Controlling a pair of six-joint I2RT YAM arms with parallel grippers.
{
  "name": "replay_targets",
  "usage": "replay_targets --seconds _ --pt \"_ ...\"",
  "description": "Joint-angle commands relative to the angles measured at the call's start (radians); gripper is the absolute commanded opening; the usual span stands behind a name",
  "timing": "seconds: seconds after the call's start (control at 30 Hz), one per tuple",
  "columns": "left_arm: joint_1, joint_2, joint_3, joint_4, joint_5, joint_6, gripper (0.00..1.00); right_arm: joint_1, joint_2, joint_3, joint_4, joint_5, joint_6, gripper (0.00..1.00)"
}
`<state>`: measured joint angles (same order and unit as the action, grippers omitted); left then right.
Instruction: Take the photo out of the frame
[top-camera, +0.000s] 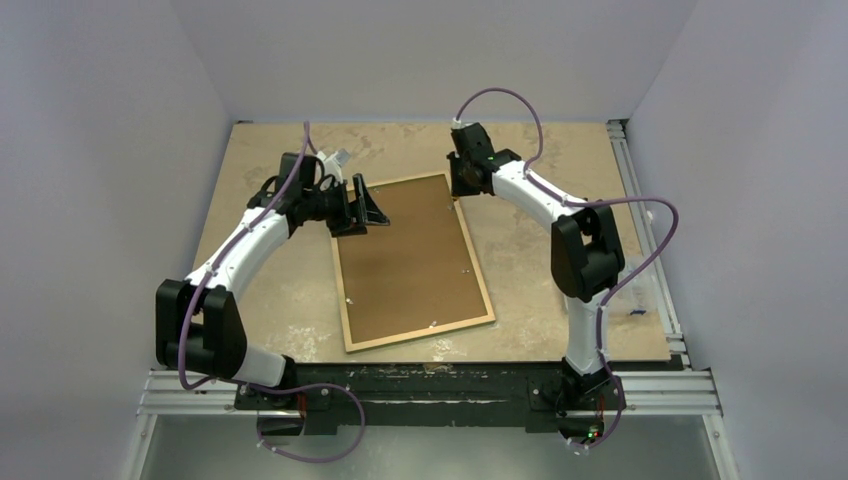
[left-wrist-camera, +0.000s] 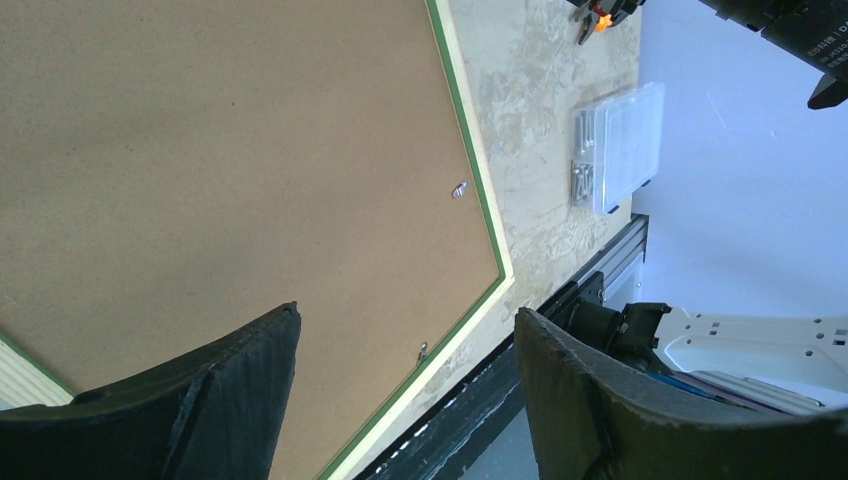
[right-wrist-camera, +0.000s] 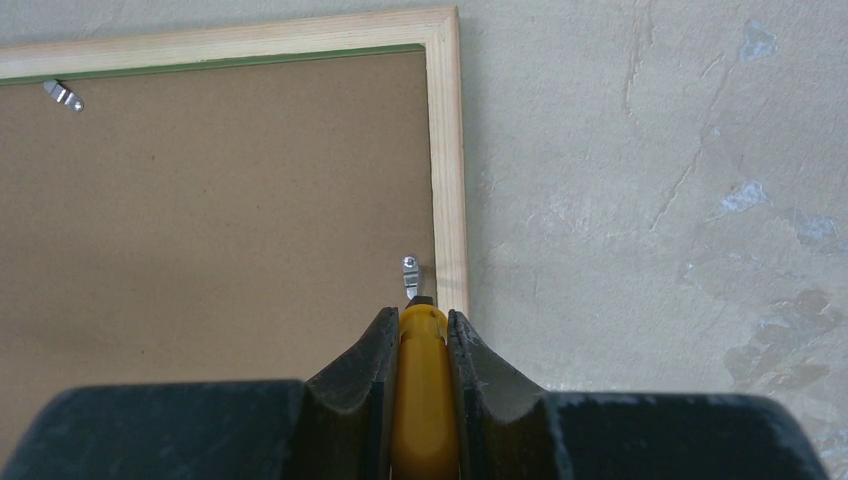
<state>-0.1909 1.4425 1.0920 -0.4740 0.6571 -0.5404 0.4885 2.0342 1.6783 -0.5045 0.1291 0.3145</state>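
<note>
Your worktop (top-camera: 400, 140) is pale, blotchy chipboard with lighter scuffed patches. A grey aluminium rail (top-camera: 640, 200) runs along its right edge, and a second rail (top-camera: 670, 392) crosses the near edge. Plain pale walls (top-camera: 420, 60) close you in on three sides. In the left wrist view you can see a small clear plastic box (left-wrist-camera: 618, 140) lying flat near the worktop's edge, with small metal parts (left-wrist-camera: 582, 180) in one end. An orange-and-black object (left-wrist-camera: 597, 10) is cut off at the top of that view, so you can't tell what it is. A yellow-handled tool (right-wrist-camera: 424, 400) sits clamped in the right pincer (right-wrist-camera: 420, 318).
</note>
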Motion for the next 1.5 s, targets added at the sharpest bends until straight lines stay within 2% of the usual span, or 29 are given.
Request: replay_targets --seconds 0.0,0.3,0.6,1.3,1.47 --pt "0.007 0.006 -0.011 0.041 0.026 -0.018 0.76 0.009 -0.039 -0.038 -0.105 0.024 0.000 0.00" --pt "0.007 0.012 -0.012 0.044 0.027 -0.021 0.76 0.008 -0.052 -0.057 -0.113 0.007 0.007 0.00" --pt "0.007 0.012 -0.015 0.049 0.035 -0.023 0.76 0.009 -0.065 -0.107 -0.027 -0.050 0.009 0.00" --pt "0.007 0.006 -0.014 0.046 0.035 -0.021 0.76 0.007 0.011 -0.004 -0.029 0.010 -0.042 0.00" --pt "0.007 0.006 -0.014 0.050 0.038 -0.023 0.76 0.007 0.014 -0.003 -0.023 -0.021 -0.036 0.00"
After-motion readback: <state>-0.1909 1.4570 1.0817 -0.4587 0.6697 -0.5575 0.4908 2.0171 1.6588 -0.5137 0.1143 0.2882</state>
